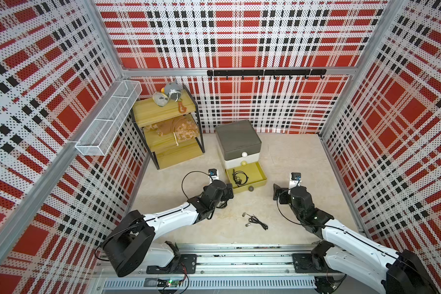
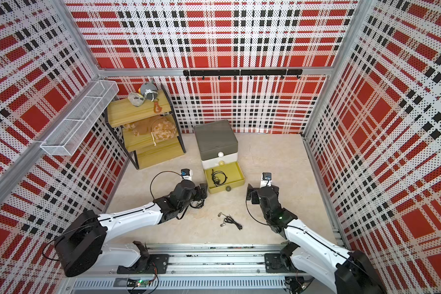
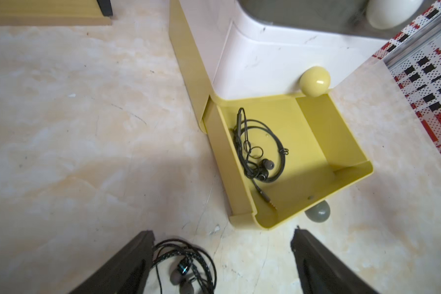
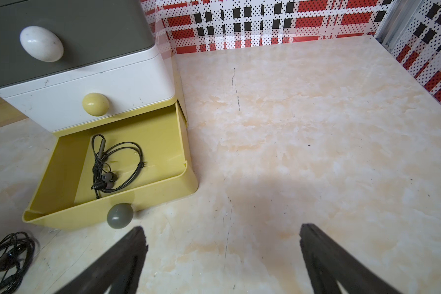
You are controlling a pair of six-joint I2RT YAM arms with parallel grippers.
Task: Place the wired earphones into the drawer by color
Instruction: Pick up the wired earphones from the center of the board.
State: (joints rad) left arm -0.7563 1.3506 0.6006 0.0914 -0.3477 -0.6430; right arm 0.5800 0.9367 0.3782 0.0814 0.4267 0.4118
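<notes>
Black earphones (image 3: 265, 165) in yellow drawer (image 3: 313, 127); left end effector (image 3: 222, 231) and right end effector (image 4: 223, 227) apart.

Reaching in with the left arm (image 1: 171, 216) from the lower left of the frame toward the middle in both top views, laying the forearm low and nearly level. Bending the left wrist (image 1: 214, 192) and pointing the left gripper (image 1: 230, 191) to the right, holding the jaws wide apart. Extending the right arm (image 1: 346, 234) from the lower right corner up toward the centre. Angling the right gripper (image 1: 278, 194) to the left, holding its jaws fully spread, well apart from the left gripper.
</notes>
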